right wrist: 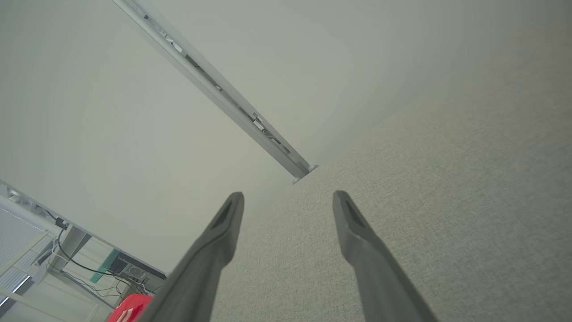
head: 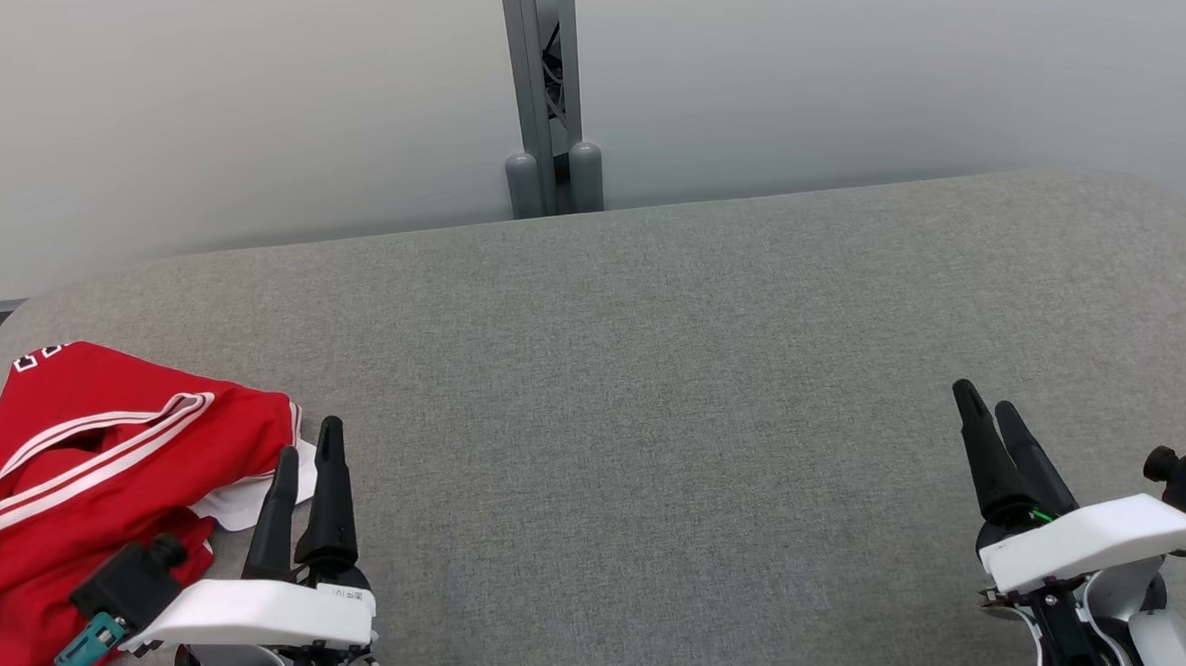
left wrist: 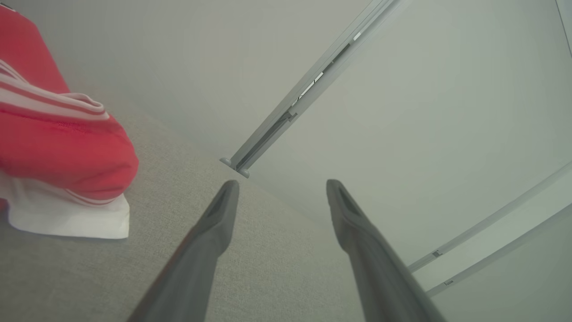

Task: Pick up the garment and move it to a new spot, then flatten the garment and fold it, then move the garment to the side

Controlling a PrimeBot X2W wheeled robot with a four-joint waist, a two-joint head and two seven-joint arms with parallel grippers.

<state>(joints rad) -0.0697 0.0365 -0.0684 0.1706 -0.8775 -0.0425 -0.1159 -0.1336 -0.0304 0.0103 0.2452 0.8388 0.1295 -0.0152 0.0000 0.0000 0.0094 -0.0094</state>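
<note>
Just left of L gripper's point(head: 309, 441) spread fingers lies red garment point(head: 79, 486).

Indoor robot test bay, probably a laboratory. White partition panels point(head: 243, 108), joined by a grey metal post point(head: 540, 85) at upper centre, back a grey fabric-covered table point(head: 655, 370); loose cables point(right wrist: 71, 262) trail at lower left of the right wrist view.

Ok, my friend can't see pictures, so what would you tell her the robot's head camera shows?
A crumpled red garment with white stripes lies at the left end of a grey fabric table. The robot's left gripper is open and empty just beside it; the right gripper, also open and empty, is far off at the right.
</note>
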